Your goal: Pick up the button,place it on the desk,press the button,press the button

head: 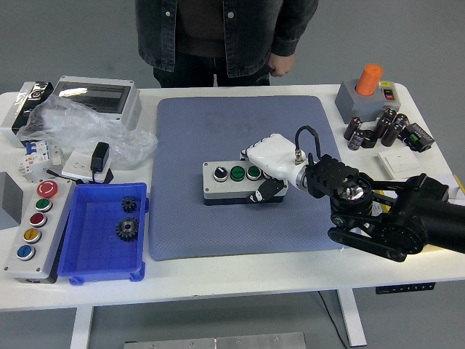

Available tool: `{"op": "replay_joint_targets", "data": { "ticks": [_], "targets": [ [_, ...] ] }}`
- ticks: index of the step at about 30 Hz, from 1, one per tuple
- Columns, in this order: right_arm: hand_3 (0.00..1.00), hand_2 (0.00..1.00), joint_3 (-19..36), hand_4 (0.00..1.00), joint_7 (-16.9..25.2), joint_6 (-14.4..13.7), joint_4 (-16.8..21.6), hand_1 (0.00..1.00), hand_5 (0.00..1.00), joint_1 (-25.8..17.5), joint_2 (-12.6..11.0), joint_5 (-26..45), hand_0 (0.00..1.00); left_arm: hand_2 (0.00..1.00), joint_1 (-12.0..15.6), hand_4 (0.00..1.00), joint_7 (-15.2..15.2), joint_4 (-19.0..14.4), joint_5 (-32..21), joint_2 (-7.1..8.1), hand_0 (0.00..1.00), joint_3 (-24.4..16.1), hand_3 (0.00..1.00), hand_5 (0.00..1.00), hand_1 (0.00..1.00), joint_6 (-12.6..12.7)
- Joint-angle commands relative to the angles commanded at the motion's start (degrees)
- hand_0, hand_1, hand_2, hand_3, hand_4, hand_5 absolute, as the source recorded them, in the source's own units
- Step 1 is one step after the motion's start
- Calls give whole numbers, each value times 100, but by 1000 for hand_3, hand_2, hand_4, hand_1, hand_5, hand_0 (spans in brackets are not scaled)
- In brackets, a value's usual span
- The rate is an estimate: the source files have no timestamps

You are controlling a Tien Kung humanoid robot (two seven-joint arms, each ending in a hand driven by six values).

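Observation:
A grey button box [229, 182] with one black knob and two green buttons lies flat on the blue-grey mat [218, 131], near its middle. My right hand [266, 174], white with a black arm behind it, is shut on the box's right end, fingers over its top and the thumb against its front side. The right end of the box is hidden under the hand. My left arm is out of sight.
A blue tray [94, 247] with two black gears and a long control box [33, 229] with coloured buttons sit at front left. A grey enclosure [98, 98] and plastic bag [80, 131] are back left. An orange-button box [363, 91] and capacitors [374, 129] are back right. A person [218, 36] stands behind.

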Motion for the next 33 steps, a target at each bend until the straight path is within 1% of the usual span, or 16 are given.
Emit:
{"op": "replay_joint_targets", "data": {
  "ticks": [4, 5, 10, 11, 16, 17, 22, 23, 27, 33],
  "targets": [
    [690, 709, 61, 823, 10, 34, 18, 696, 158, 14, -17, 8, 724, 694, -19, 608, -1, -1, 7, 6, 704, -2, 672, 448, 737, -3],
    [794, 738, 76, 875, 16, 40, 21, 713, 215, 14, -19, 13, 762, 694, -21, 607, -1, -2, 6, 6, 704, 0, 672, 448, 737, -5],
    [794, 738, 155, 875, 59, 82, 58, 713, 215, 13, -36, 50, 762, 694, -21, 607, -1, -1, -11, 1, 704, 17, 672, 448, 737, -16],
    [829, 750, 166, 959, 66, 91, 61, 716, 317, 12, -39, 58, 765, 692, -22, 606, -2, -2, -9, 1, 704, 16, 672, 447, 737, -18],
    [829, 750, 174, 959, 78, 126, 38, 716, 317, 3, -30, 86, 765, 692, -23, 606, -7, -4, -11, 4, 704, 17, 672, 447, 737, -18],
    [871, 762, 170, 998, 74, 130, 32, 720, 440, 1, -28, 85, 767, 689, -23, 606, -8, -4, -13, 4, 704, 19, 671, 448, 737, -18],
    [871, 762, 186, 998, 54, 160, 41, 720, 440, -8, -45, 78, 767, 689, -15, 606, -8, 0, -36, -3, 704, 51, 671, 448, 737, -23],
    [884, 773, 205, 998, 52, 168, 64, 722, 498, -7, -58, 75, 771, 688, -15, 604, -8, 0, -41, -4, 703, 60, 671, 447, 736, -25],
    [884, 773, 336, 998, 44, 240, 252, 722, 498, -4, -152, 106, 771, 688, -20, 604, -15, 1, -53, -6, 703, 78, 671, 447, 736, -29],
    [887, 775, 828, 998, 25, 472, 936, 723, 507, -68, -518, 353, 772, 688, -21, 602, -35, 3, -78, -9, 704, 109, 670, 446, 736, -42]
  ]
}}
